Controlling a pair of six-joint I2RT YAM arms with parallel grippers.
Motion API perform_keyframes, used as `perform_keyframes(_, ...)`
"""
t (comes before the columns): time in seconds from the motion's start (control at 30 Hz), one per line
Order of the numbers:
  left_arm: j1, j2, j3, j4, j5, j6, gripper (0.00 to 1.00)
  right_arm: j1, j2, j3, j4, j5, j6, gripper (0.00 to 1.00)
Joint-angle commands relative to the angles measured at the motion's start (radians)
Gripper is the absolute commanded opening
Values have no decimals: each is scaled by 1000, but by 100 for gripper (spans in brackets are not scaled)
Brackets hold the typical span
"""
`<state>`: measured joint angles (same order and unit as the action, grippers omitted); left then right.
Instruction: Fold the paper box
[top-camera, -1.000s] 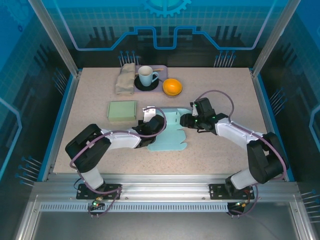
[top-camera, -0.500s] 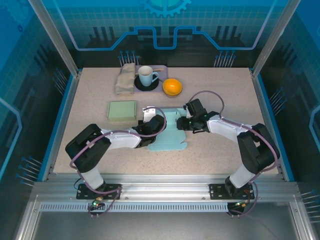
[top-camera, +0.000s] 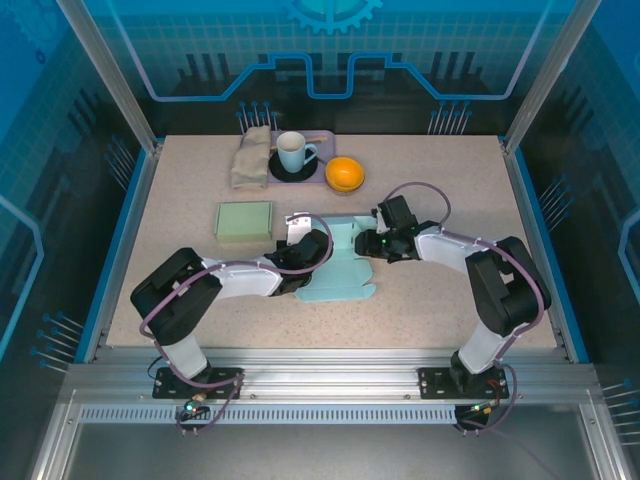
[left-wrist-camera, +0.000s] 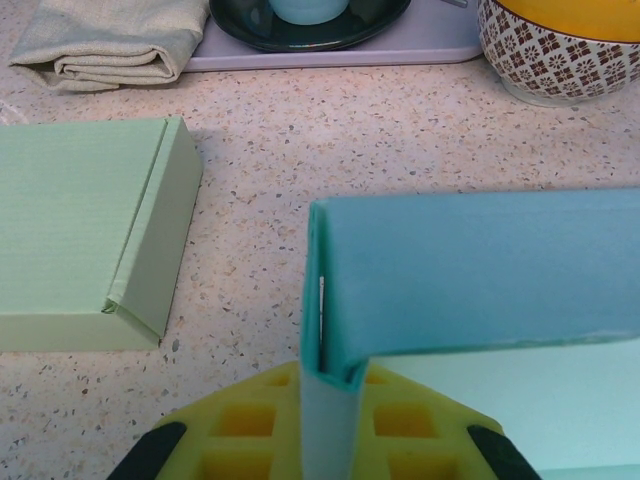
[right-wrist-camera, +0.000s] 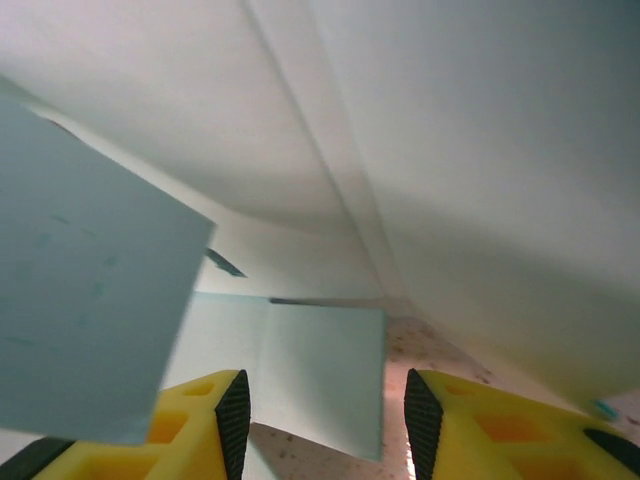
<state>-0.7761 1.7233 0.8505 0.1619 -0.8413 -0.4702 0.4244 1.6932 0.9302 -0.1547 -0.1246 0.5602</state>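
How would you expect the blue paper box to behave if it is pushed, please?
Probably light and floppy: the blue paper box is a thin sheet, its flap held up by the left gripper. It likely bends along its visible creases. Pushed, it might slide across the table.

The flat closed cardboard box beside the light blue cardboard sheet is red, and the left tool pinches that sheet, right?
No: the flat closed cardboard box is pale green, as the top view shows. The left tool does pinch the light blue cardboard sheet.
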Motion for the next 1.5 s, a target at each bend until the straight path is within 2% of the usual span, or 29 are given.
perform_keyframes(0.0, -8, 9, 25, 9, 1, -2, 0, -4, -2, -7, 64, -78, 38, 46)
perform_keyframes(0.1, -8, 8, 24, 6, 0, -5, 0, 6, -12, -3, 84, -119, 49, 44)
perform_keyframes(0.4, -8, 11, 26, 3, 2, -7, 0, 60, -10, 2, 105, -140, 79, 43)
perform_keyframes(0.73, -8, 12, 26, 2, 2, -13, 0, 161, 63, 32, 136, -101, 128, 42)
perform_keyframes(0.93, -8, 4, 16, 10, 0, -13, 0, 138, -33, 7, 103, -53, 92, 42)
perform_keyframes(1.13, -8, 7, 20, 8, 0, -13, 0, 64, -174, 31, -101, 4, -109, 45)
perform_keyframes(1.23, -8, 7, 18, 12, 1, -12, 0, 14, -248, 48, -216, 65, -257, 46)
perform_keyframes(1.33, -8, 5, 15, 17, 2, -10, 0, -19, -309, 27, -239, 166, -513, 46)
perform_keyframes(1.47, -9, 2, 7, 30, 5, -8, 0, -66, -370, -84, -102, 252, -906, 47)
